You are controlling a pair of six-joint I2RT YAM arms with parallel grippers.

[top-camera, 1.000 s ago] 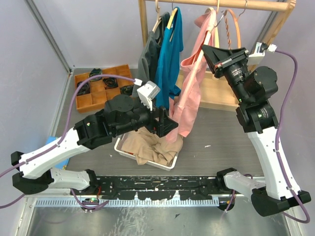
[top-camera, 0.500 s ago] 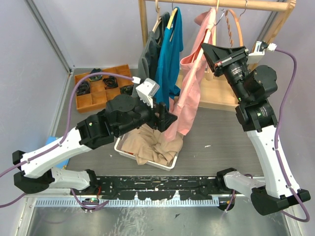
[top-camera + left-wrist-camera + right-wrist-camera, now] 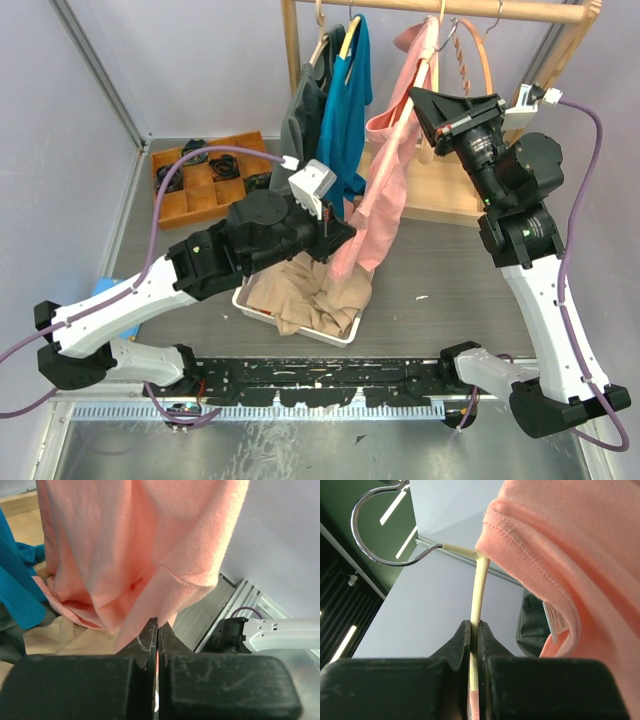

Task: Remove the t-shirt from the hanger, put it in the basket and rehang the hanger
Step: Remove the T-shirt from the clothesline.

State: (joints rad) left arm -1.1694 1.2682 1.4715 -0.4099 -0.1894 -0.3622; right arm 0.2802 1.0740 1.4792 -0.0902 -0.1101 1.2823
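Note:
A pink t-shirt [image 3: 383, 175] hangs from a cream hanger [image 3: 480, 587] held off the wooden rail [image 3: 470, 10]. My left gripper [image 3: 345, 232] is shut on the t-shirt's lower hem; the left wrist view shows pink cloth [image 3: 145, 555] pinched between the closed jaws of the left gripper [image 3: 158, 626]. My right gripper [image 3: 425, 100] is shut on the hanger's arm just below its metal hook [image 3: 380, 525]. In the right wrist view the right gripper [image 3: 476, 627] grips the cream bar, and the shirt's collar [image 3: 530, 555] with its label lies to the right.
A teal shirt [image 3: 345, 110] and a dark grey garment [image 3: 300, 115] hang to the left on the wooden rail. Below sits a white bin [image 3: 250, 305] holding beige cloth [image 3: 305, 295]. An orange compartment tray [image 3: 195, 185] lies at back left. A wooden board [image 3: 440, 190] stands behind.
My left gripper moved forward to the pink hem and shut on it; it was open before. The right gripper has stayed shut on the hanger.

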